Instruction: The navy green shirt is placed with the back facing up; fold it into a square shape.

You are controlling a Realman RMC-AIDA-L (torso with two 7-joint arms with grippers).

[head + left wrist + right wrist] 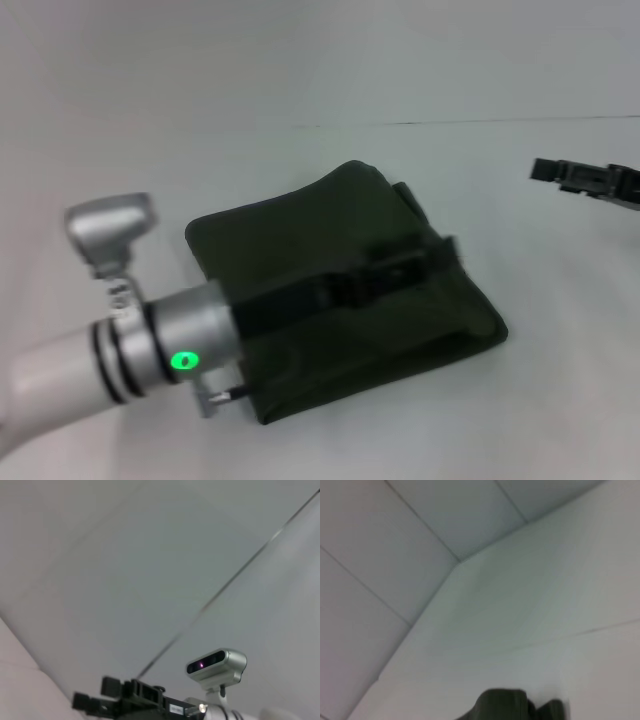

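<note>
White table (300, 90) — bears all items. Navy green shirt (300, 250): folded into a compact, roughly square bundle at the table's middle, plain side showing. Left gripper (440, 255): stretched low across the shirt, its tip at the shirt's right-hand edge; whether the fingers are spread or closed cannot be told. Right gripper (545, 170): well apart to the shirt's right, above bare table — fingers fully open.
</note>
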